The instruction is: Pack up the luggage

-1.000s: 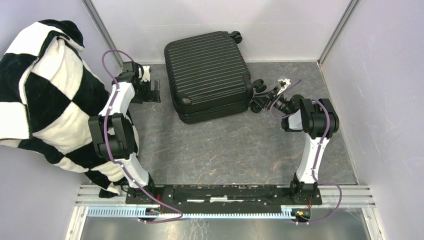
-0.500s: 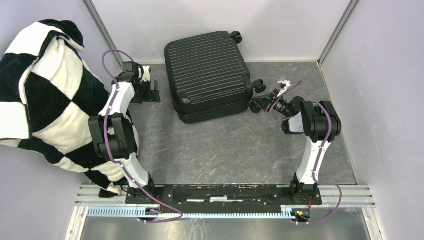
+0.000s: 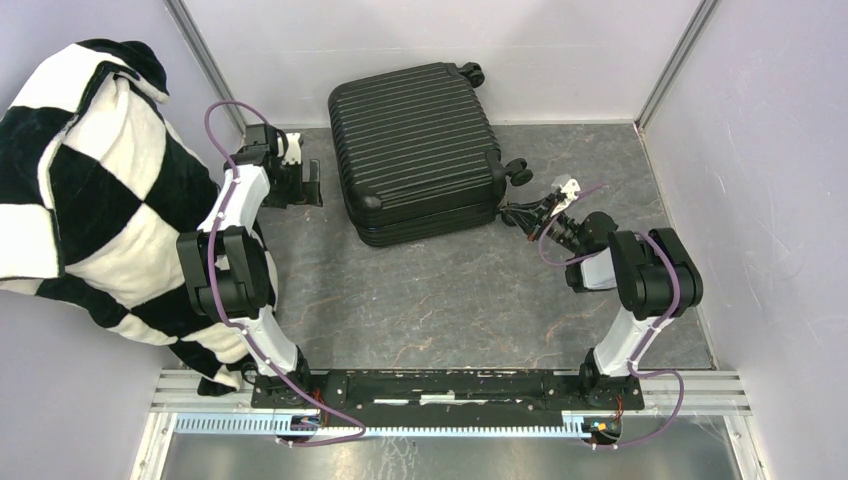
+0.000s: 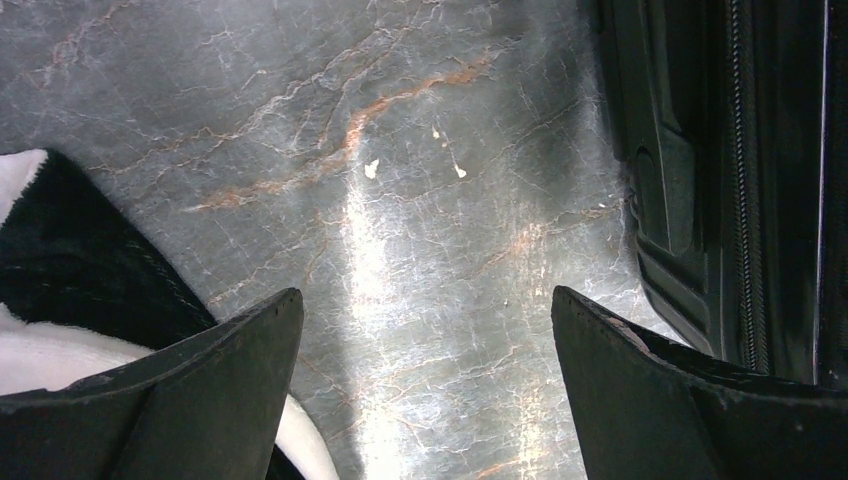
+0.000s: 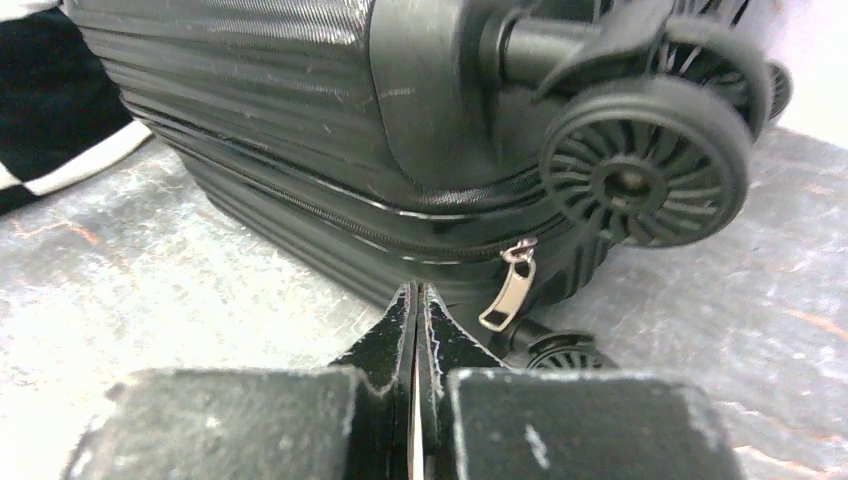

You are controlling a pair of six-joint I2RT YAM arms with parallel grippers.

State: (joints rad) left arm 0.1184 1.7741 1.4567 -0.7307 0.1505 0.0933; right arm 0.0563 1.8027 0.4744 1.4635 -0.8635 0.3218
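The luggage (image 3: 415, 145) is a black ribbed hard-shell suitcase lying flat and zipped up at the back of the table. My right gripper (image 3: 510, 212) sits low at its near right corner, under the caster wheels (image 3: 519, 171). In the right wrist view the right gripper (image 5: 417, 290) is shut with nothing between its fingers. A silver zipper pull (image 5: 507, 295) hangs free just right of the tips. My left gripper (image 3: 297, 185) is open on the suitcase's left side. In the left wrist view it (image 4: 425, 300) frames bare table, with the luggage shell (image 4: 740, 180) to its right.
A black-and-white checkered blanket (image 3: 90, 190) is piled along the left wall and reaches down to the left arm's base. Its edge shows beside the left finger (image 4: 60, 290). Pale lilac walls close in the marbled table (image 3: 450, 290) at back and sides.
The right gripper has gone from partly open to shut. Its arm's elbow has swung toward the near right, and the tips now sit higher at the suitcase's corner. The left arm is still.
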